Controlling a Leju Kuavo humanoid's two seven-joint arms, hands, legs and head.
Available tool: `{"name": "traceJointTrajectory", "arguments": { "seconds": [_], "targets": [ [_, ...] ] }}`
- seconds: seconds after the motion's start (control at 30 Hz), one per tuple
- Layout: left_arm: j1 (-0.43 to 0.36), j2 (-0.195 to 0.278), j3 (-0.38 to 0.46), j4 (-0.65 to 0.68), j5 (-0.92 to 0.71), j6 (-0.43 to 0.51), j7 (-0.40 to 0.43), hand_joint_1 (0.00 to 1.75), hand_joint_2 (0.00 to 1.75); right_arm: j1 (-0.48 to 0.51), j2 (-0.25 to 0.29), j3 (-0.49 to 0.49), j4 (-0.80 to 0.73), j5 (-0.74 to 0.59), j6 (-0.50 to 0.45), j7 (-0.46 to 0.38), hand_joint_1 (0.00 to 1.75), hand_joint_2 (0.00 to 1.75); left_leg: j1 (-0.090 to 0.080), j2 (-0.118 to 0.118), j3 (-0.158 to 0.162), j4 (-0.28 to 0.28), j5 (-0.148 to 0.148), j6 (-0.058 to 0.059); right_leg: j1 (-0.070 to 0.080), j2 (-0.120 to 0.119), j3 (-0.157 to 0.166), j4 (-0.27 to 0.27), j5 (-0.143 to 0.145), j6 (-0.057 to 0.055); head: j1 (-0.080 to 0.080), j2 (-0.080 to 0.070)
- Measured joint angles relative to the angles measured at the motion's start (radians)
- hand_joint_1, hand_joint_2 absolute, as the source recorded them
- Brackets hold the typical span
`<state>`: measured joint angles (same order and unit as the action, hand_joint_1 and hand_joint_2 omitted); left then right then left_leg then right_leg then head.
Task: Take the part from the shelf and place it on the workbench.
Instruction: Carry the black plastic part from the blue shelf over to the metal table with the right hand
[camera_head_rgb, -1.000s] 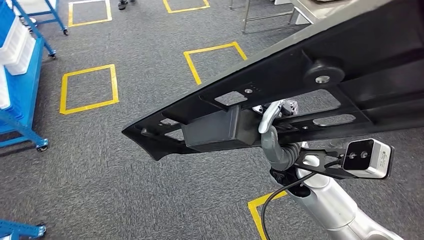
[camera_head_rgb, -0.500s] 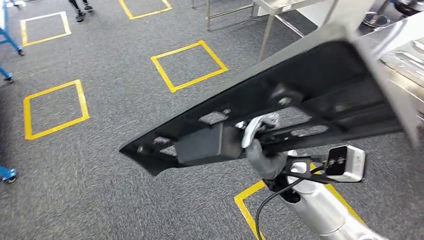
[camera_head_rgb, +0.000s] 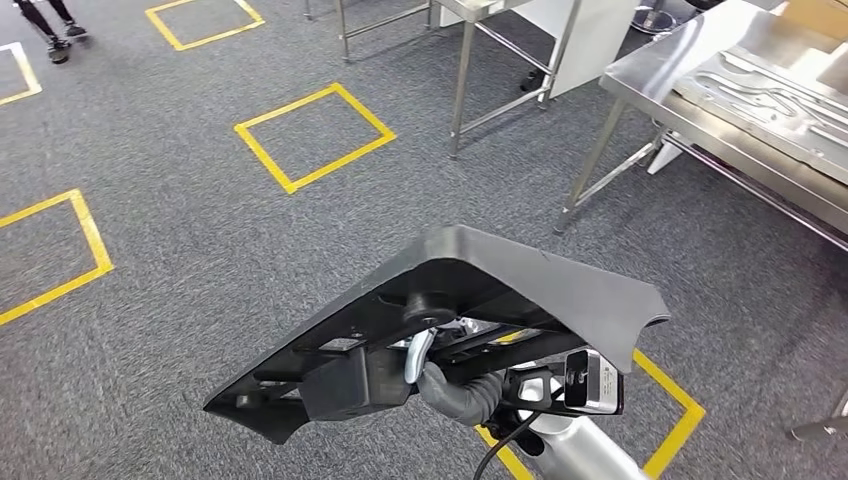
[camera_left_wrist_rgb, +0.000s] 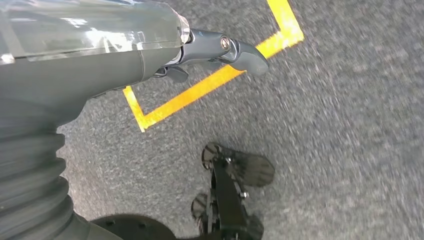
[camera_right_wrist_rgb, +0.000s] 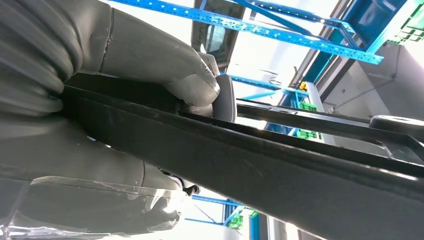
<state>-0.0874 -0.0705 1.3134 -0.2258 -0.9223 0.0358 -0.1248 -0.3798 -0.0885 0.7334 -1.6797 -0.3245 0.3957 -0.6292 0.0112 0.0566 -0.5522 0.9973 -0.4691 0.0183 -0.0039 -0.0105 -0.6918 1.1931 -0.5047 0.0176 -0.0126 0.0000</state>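
you see the right hand gripping the black part with no readable writing, left hand holding nothing, fingers apart.

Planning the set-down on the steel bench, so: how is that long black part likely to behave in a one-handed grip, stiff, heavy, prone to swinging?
The black part probably stays stiff: it holds its shape well beyond the right hand. Being thin with cut-outs, it is likely light for its length. Gripped at one spot with long overhang, it may swing or twist as it nears the workbench.
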Motion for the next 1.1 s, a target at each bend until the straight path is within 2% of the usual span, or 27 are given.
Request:
{"name": "traceJointTrajectory", "arguments": {
  "seconds": [0.07,0.1,0.13,0.2,0.27,0.33,0.37,0.4,0.43,0.47,0.5,0.53,0.57,0.6,0.63,0.7,0.73,0.77,0.8,0.83,0.87,0.9,0.93,0.97,1.0,1.03,1.1],
  "targets": [
    [0.0,-0.002,0.0,0.0,0.0,-0.002,-0.001,0.0,1.75,-0.001,0.011,0.001,0.0,0.002,0.002,0.001,1.75,1.75,-0.004,0.019,0.005,0.001,-0.004,-0.006,0.01,-0.037,0.075,-0.136,0.043,-0.012,0.0,0.0],
    [-0.001,-0.003,0.0,0.0,0.0,-0.002,-0.002,0.0,1.75,-0.001,0.016,0.001,0.0,0.002,0.004,0.001,1.75,1.75,-0.006,0.027,0.006,0.001,-0.006,-0.01,0.015,-0.048,0.095,-0.174,0.051,-0.018,0.0,0.0],
    [0.0,-0.003,0.0,0.0,0.0,-0.002,-0.003,0.0,1.75,-0.002,0.02,0.001,0.0,0.002,0.005,0.001,1.75,1.75,-0.007,0.036,0.008,0.001,-0.008,-0.015,0.019,-0.049,0.1,-0.187,0.05,-0.022,0.0,0.0],
    [-0.002,-0.004,0.0,0.0,0.001,-0.002,-0.006,0.0,1.75,0.0,0.024,0.001,-0.002,0.004,0.008,0.003,1.75,1.75,-0.008,0.048,0.011,0.001,-0.013,-0.026,0.017,-0.026,0.099,-0.191,0.055,-0.031,0.0,0.0],
    [-0.003,-0.004,0.0,0.0,0.001,-0.003,-0.009,0.0,1.75,-0.001,0.028,0.001,-0.004,0.004,0.01,0.006,1.75,1.75,-0.005,0.017,0.002,0.032,-0.038,-0.035,0.01,-0.006,0.103,-0.2,0.061,-0.042,0.0,0.0],
    [-0.001,-0.005,0.0,0.0,-0.001,-0.004,-0.01,0.0,1.75,-0.003,0.035,0.001,-0.006,0.004,0.008,0.01,1.75,1.75,-0.001,-0.032,-0.047,0.142,-0.099,-0.042,0.007,0.013,0.105,-0.203,0.065,-0.049,0.0,0.0],
    [0.002,-0.005,0.0,0.0,-0.001,-0.006,-0.01,0.0,1.75,-0.003,0.039,0.001,-0.006,0.004,0.006,0.014,1.75,1.75,0.0,-0.043,-0.081,0.214,-0.13,-0.044,0.007,0.026,0.104,-0.202,0.065,-0.051,0.0,0.0],
    [0.004,-0.005,0.0,0.0,-0.002,-0.007,-0.01,0.0,1.75,-0.002,0.041,0.001,-0.006,0.004,0.004,0.017,1.75,1.75,0.0,-0.047,-0.11,0.272,-0.148,-0.046,0.008,0.039,0.104,-0.2,0.065,-0.051,0.0,0.0],
    [0.005,-0.005,0.0,0.0,-0.002,-0.008,-0.01,0.0,1.75,-0.001,0.042,0.001,-0.006,0.004,0.003,0.019,1.75,1.75,0.001,-0.048,-0.125,0.296,-0.146,-0.048,0.008,0.053,0.104,-0.198,0.064,-0.051,0.0,0.0],
    [0.006,-0.005,0.0,0.0,-0.002,-0.008,-0.01,0.0,1.75,0.0,0.042,0.001,-0.006,0.004,0.001,0.02,1.75,1.75,0.002,-0.049,-0.121,0.278,-0.123,-0.048,0.008,0.067,0.104,-0.196,0.064,-0.05,0.0,0.0],
    [0.006,-0.005,0.0,0.0,-0.002,-0.009,-0.01,0.0,1.75,0.0,0.043,0.001,-0.006,0.004,0.001,0.021,1.75,1.75,0.003,-0.056,-0.098,0.223,-0.085,-0.048,0.007,0.08,0.104,-0.193,0.062,-0.048,0.0,0.0],
    [0.006,-0.005,0.0,0.0,-0.002,-0.009,-0.01,0.0,1.75,0.0,0.044,0.001,-0.007,0.003,0.001,0.021,1.75,1.75,0.006,-0.073,-0.066,0.149,-0.048,-0.047,0.005,0.094,0.104,-0.189,0.06,-0.045,0.0,0.0],
    [0.006,-0.006,0.0,0.0,-0.003,-0.009,-0.01,0.0,1.75,0.0,0.044,0.001,-0.008,0.003,0.001,0.021,1.75,1.75,0.009,-0.096,-0.037,0.084,-0.024,-0.046,0.005,0.106,0.102,-0.183,0.058,-0.04,0.0,0.0],
    [0.006,-0.006,0.0,0.0,-0.003,-0.01,-0.009,0.0,1.75,0.0,0.046,0.001,-0.01,0.003,0.0,0.023,1.75,1.75,0.01,-0.114,-0.017,0.041,-0.011,-0.043,0.005,0.118,0.098,-0.178,0.057,-0.034,0.0,0.0],
    [0.006,-0.006,0.0,0.0,-0.004,-0.01,-0.008,0.0,1.75,0.0,0.047,-0.001,-0.012,0.003,0.0,0.025,1.75,1.75,0.01,-0.126,-0.008,0.022,-0.01,-0.039,0.004,0.128,0.093,-0.176,0.058,-0.028,0.0,0.0],
    [0.004,-0.007,0.0,0.0,-0.004,-0.011,-0.007,0.0,1.75,0.003,0.048,-0.006,-0.016,0.002,-0.001,0.031,1.75,1.75,0.008,-0.113,-0.007,0.018,-0.009,-0.026,0.002,0.148,0.086,-0.178,0.063,-0.015,0.0,0.0],
    [0.002,-0.009,0.0,0.0,-0.004,-0.01,-0.005,0.0,1.75,0.005,0.048,-0.009,-0.019,0.002,-0.001,0.033,1.75,1.75,0.008,-0.102,-0.006,0.015,-0.006,-0.018,0.002,0.139,0.083,-0.175,0.06,-0.01,0.0,0.0],
    [0.001,-0.01,0.0,0.0,-0.003,-0.01,-0.004,0.0,1.75,0.006,0.048,-0.013,-0.022,0.001,-0.001,0.036,1.75,1.75,0.009,-0.091,-0.005,0.01,-0.002,-0.011,0.004,0.115,0.076,-0.16,0.049,-0.005,0.0,0.0],
    [0.001,-0.012,0.0,0.0,-0.002,-0.009,-0.002,0.0,1.75,0.005,0.049,-0.016,-0.025,0.001,0.0,0.039,1.75,1.75,0.01,-0.079,-0.004,0.006,0.0,-0.004,0.005,0.084,0.059,-0.125,0.026,0.0,0.0,0.0],
    [0.001,-0.012,0.0,0.0,-0.002,-0.008,-0.001,0.0,1.75,0.004,0.049,-0.017,-0.026,0.0,0.001,0.041,1.75,1.75,0.008,-0.066,-0.004,0.005,0.0,0.0,0.005,0.049,0.032,-0.068,-0.006,0.004,0.0,0.0],
    [0.003,-0.013,0.0,0.0,-0.002,-0.007,0.0,0.0,1.75,0.003,0.05,-0.018,-0.027,-0.001,0.001,0.045,1.75,1.75,0.006,-0.052,-0.004,0.005,0.0,0.003,0.003,0.029,-0.002,0.002,-0.04,0.009,0.0,0.0],
    [0.004,-0.013,0.0,0.0,-0.002,-0.006,0.002,0.0,1.75,0.003,0.051,-0.019,-0.028,-0.002,0.002,0.049,1.75,1.75,0.005,-0.038,-0.005,0.005,-0.001,0.004,0.001,0.021,-0.034,0.067,-0.065,0.012,0.0,0.0],
    [0.004,-0.013,0.0,0.0,-0.002,-0.004,0.004,0.0,1.75,0.003,0.051,-0.021,-0.028,-0.003,0.002,0.054,1.75,1.75,0.005,-0.025,-0.005,0.005,-0.002,0.004,-0.002,0.018,-0.053,0.105,-0.073,0.015,0.0,0.0],
    [0.004,-0.013,0.0,0.0,-0.002,-0.002,0.006,0.0,1.75,0.002,0.051,-0.023,-0.027,-0.004,0.003,0.058,1.75,1.75,0.005,-0.012,-0.004,0.005,-0.004,0.003,-0.003,0.014,-0.052,0.105,-0.061,0.016,0.0,0.0],
    [0.003,-0.014,0.0,0.0,-0.002,-0.001,0.007,0.0,1.75,0.0,0.051,-0.025,-0.027,-0.004,0.003,0.061,1.75,1.75,0.005,-0.001,-0.002,0.005,-0.005,0.002,-0.004,0.008,-0.03,0.063,-0.033,0.015,0.0,0.0],
    [0.001,-0.014,0.0,0.0,-0.002,-0.001,0.008,0.0,1.75,-0.002,0.051,-0.028,-0.027,-0.005,0.003,0.063,1.75,1.75,0.005,0.01,0.001,0.005,-0.007,0.0,-0.002,-0.006,0.008,-0.007,0.002,0.011,0.0,0.0],
    [-0.001,-0.017,0.0,0.0,-0.002,-0.001,0.008,0.0,1.75,-0.009,0.052,-0.033,-0.027,-0.006,0.003,0.065,1.75,1.75,0.0,0.028,0.008,0.006,-0.013,-0.008,0.01,-0.05,0.079,-0.14,0.047,-0.002,0.0,0.0]
  ]
}}
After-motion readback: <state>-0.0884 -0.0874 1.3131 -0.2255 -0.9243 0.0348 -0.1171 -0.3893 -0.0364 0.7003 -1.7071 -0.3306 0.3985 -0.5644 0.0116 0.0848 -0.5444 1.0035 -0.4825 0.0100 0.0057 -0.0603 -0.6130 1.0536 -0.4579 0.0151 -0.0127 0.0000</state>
